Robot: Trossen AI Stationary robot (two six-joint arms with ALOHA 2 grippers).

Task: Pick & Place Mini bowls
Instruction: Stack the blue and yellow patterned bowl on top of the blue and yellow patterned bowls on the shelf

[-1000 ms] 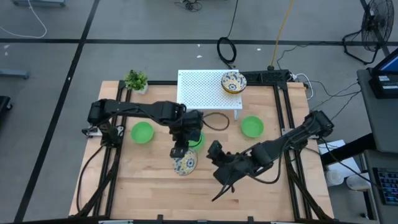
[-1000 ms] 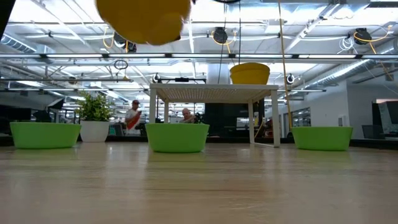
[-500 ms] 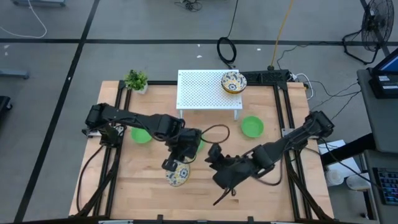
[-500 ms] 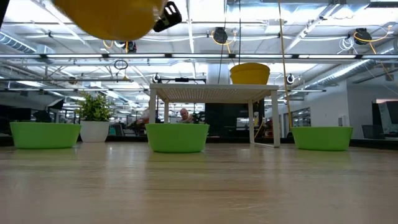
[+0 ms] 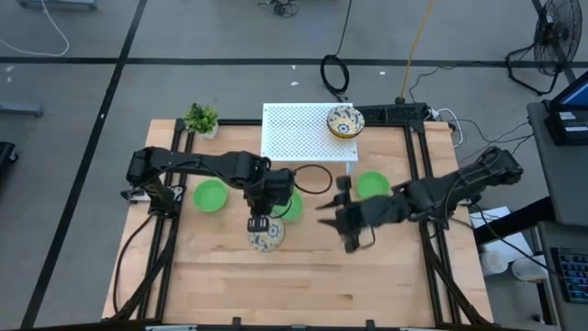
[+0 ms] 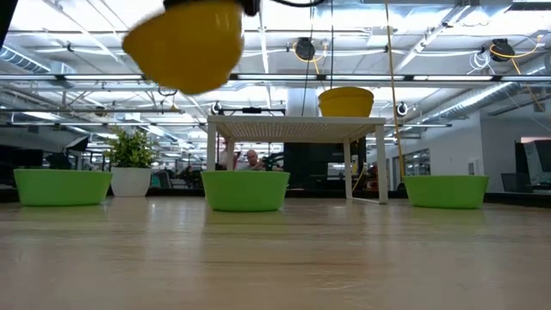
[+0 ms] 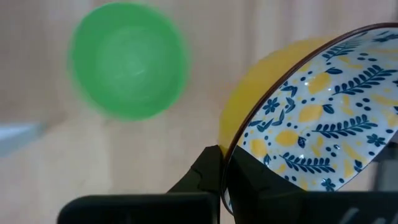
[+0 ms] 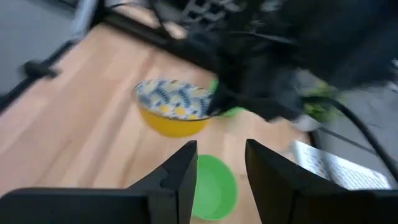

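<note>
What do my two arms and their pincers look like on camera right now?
Both arms are dark, jointed and slim. The left pincer and right pincer each end in two black, flat-sided fingers. A thin black cable loops beside the left arm. No markings are visible.

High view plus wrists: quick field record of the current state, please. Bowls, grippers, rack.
held bowl: yellow floral bowl, clamped at its rim, off the table
left gripper: shut on the bowl's rim
right gripper: open, empty, mid-table
green bowls: three on the table
rack: second floral bowl on top
plant: far left corner
</note>
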